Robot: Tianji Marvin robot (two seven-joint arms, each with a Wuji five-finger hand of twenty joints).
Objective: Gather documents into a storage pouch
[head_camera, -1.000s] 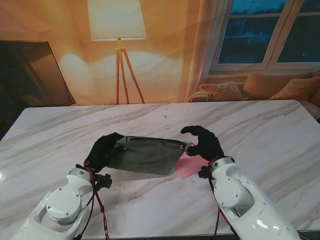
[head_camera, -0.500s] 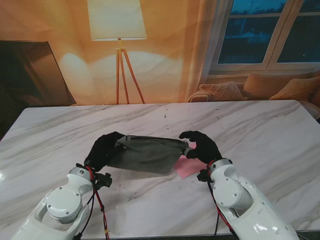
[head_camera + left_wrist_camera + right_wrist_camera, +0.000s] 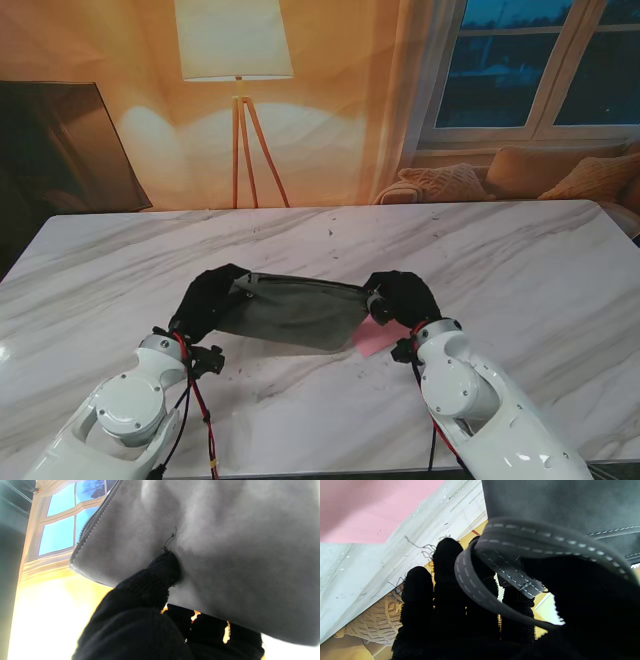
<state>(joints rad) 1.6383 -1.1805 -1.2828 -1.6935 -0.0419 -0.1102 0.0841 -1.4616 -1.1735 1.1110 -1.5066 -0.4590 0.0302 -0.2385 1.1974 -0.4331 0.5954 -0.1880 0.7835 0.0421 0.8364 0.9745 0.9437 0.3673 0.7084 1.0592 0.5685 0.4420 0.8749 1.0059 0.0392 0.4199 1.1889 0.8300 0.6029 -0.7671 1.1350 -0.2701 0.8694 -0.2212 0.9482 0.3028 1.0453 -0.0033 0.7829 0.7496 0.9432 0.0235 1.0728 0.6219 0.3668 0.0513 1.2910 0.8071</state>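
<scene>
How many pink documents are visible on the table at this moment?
1. The pink document lies flat on the marble table, beside the grey pouch's right end, partly under the right hand. Any already inside the pouch would be hidden.

Flat dark grey fabric pouch (image 3: pixel 290 311) showing pale dashed stitching along its grey strap (image 3: pixel 480 585). Pink paper sheet (image 3: pixel 372 338) lying plain, unpatterned. White marble tabletop (image 3: pixel 520 260) showing grey veining. Both black knit-gloved hands, left (image 3: pixel 205 298) and right (image 3: pixel 405 296), showing white arm shells.
</scene>
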